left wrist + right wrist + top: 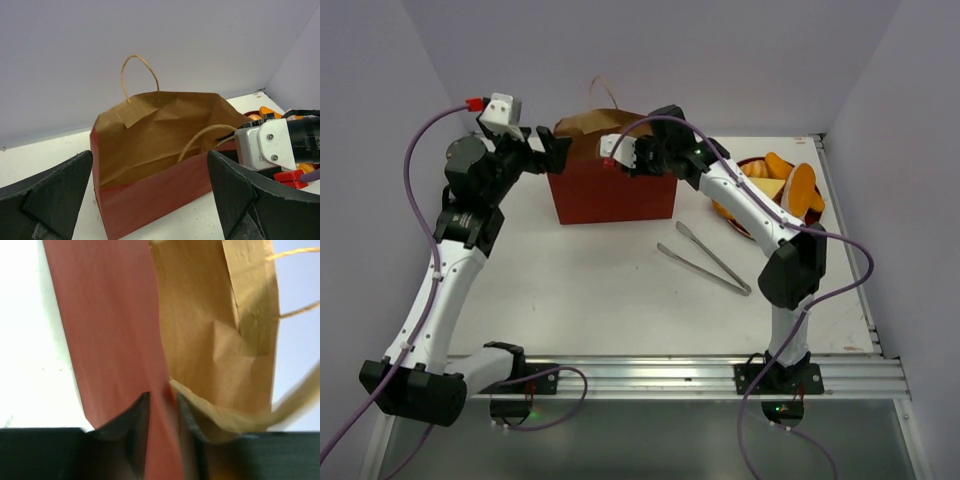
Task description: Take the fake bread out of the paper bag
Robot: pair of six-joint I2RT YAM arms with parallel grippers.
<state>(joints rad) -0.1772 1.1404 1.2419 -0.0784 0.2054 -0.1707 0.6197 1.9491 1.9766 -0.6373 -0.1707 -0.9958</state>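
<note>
The red paper bag (pixel 610 195) stands upright and open at the back middle, brown inside, handles up. My right gripper (pixel 628 165) is slightly open around the bag's near wall at its right end; in the right wrist view (pixel 162 397) one finger is outside the red wall (pixel 110 315) and one inside. My left gripper (pixel 558 150) is open and empty at the bag's left end, apart from it; its view (pixel 150 151) looks into the bag (pixel 150 195), where no bread shows. The fake bread (pixel 802 188) lies on the plate to the right.
A dark-red plate (pixel 750 163) holding the pastries sits at the back right near the table edge. Metal tongs (pixel 705 258) lie in front of the bag to the right. Purple walls close in behind and at the sides.
</note>
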